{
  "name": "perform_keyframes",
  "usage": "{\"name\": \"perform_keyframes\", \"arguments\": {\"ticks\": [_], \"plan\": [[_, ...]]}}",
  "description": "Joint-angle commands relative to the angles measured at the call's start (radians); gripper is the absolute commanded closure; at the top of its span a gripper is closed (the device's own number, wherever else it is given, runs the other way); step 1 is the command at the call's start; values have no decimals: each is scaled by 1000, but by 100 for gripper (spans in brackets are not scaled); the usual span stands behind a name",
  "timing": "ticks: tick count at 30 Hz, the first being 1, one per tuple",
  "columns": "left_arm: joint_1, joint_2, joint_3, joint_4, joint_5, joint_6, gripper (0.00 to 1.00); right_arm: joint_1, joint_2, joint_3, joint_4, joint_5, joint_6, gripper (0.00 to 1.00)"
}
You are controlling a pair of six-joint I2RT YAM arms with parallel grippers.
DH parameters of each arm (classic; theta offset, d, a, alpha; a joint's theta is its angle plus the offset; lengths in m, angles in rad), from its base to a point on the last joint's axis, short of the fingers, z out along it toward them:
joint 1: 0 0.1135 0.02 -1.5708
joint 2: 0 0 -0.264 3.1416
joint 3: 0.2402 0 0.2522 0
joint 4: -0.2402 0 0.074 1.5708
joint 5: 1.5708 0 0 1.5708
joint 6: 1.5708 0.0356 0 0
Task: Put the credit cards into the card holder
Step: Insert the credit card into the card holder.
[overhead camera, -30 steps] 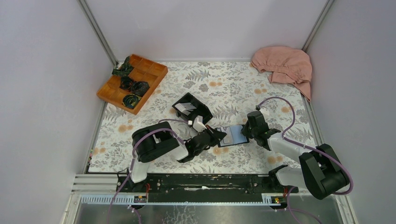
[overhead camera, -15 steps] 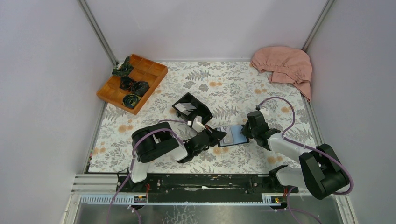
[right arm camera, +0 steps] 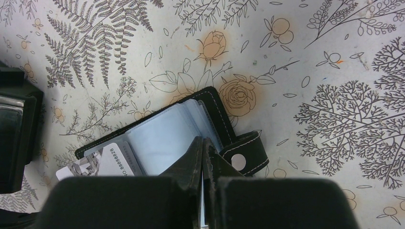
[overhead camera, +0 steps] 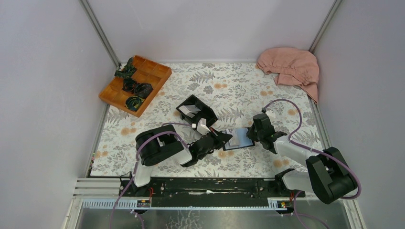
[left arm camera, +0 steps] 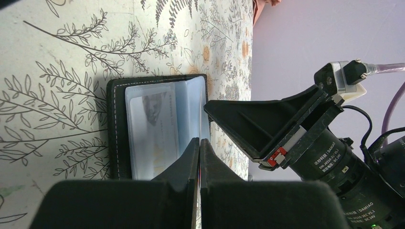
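Pretty cramped mid-table [overhead camera: 239,86]. The open card holder [overhead camera: 237,138] is boxed in: the left gripper [overhead camera: 228,138] crowds it from the left and the right gripper [overhead camera: 251,135] from the right, both pinched closed with their tips over its pockets. The black box [overhead camera: 196,110] sits just beyond the left arm, so that side's blocked too. A wooden tray [overhead camera: 135,84] fills the far left corner and a pink cloth [overhead camera: 291,67] the far right. Between those two, along the far edge, there's open room to pass.
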Motion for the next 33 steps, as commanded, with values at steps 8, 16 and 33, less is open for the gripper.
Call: {"name": "perform_keyframes", "arguments": {"ticks": [8, 16, 33], "plan": [[-16, 12, -22, 12, -61, 7, 100, -7, -18, -10, -39, 29, 2, 100], [-22, 26, -4, 8, -69, 5, 100, -6, -23, -13, -41, 28, 2, 100], [-27, 46, 30, -2, -78, 4, 100, -6, -19, -16, -36, 25, 4, 100]]}}
